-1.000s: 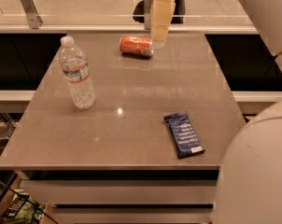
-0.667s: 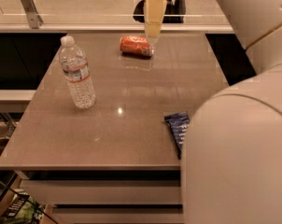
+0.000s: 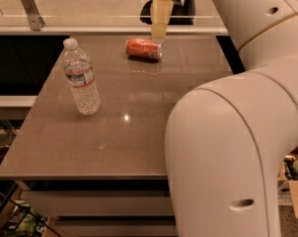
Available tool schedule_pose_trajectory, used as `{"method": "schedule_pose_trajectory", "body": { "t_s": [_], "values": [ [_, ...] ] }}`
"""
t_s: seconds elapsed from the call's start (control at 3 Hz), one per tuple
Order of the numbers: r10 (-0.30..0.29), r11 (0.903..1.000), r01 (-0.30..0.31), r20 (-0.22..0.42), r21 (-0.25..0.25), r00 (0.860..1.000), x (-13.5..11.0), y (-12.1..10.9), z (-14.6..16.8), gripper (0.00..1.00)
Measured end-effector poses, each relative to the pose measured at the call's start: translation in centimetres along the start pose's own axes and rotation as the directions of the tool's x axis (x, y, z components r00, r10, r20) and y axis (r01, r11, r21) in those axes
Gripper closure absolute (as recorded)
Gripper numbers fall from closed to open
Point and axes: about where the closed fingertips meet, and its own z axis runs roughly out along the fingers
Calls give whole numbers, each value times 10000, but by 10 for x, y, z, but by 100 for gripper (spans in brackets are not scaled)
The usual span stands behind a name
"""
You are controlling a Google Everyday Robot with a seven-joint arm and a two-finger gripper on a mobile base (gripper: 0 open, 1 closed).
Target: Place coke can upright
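coke can on side near table's far edge | gripper just above it, grip width unclear | bottle well left

Table: coke can lying far edge, bottle upright L; end effector at can.
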Motion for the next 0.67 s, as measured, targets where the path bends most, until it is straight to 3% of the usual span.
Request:
{"method": "schedule_pose_trajectory", "body": {
  "t_s": [0.67],
  "values": [
    [698,9957,-704,-115,-608,9975,10,1,39,0]
  ]
}}
